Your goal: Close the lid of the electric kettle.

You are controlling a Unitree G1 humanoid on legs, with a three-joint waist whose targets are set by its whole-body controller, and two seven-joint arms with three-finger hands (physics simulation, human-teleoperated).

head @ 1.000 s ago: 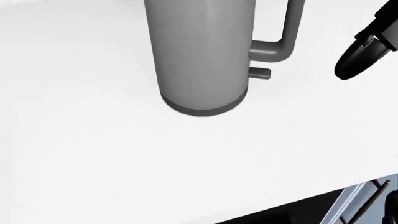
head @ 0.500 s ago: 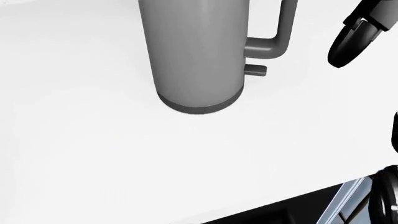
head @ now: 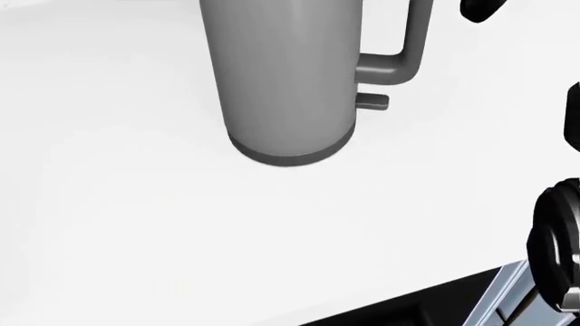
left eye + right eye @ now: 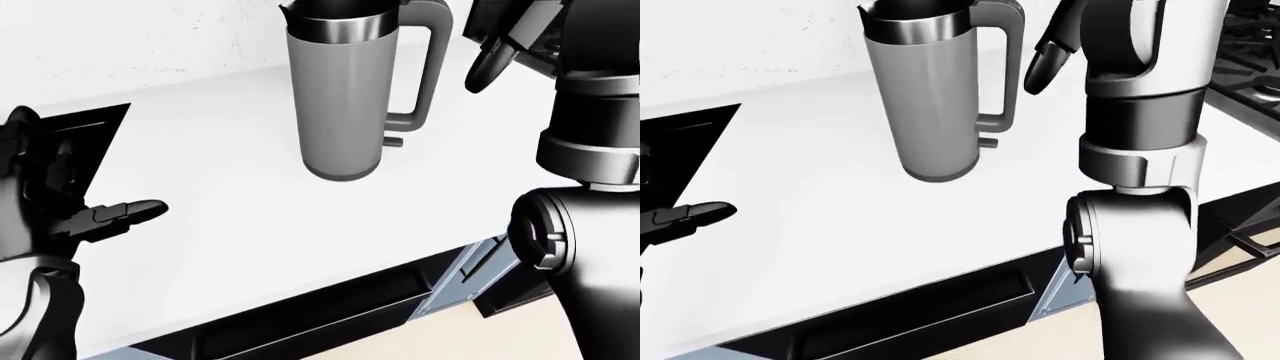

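Note:
The grey steel electric kettle [image 4: 345,97] stands upright on the white counter [image 4: 230,202], handle to the right. Its dark rim [image 4: 340,22] reaches the top edge of the left-eye view, and the lid is cut off there. The head view shows only the kettle's lower body [image 3: 281,75]. My right hand [image 4: 1050,52] is raised just right of the handle's top, fingers spread, touching nothing. My left hand [image 4: 95,217] hovers low at the left over the counter, open and empty, far from the kettle.
A black recessed sink or hob [image 4: 90,142] lies at the counter's left. A stove [image 4: 1250,30] shows at the right. A dark drawer front [image 4: 330,315] runs under the counter's near edge. My right arm [image 4: 1135,225] fills the right side.
My right hand has risen beside the kettle's handle and has nearly left the top of the head view. My right arm's joint has come in at the right edge. The kettle has not moved.

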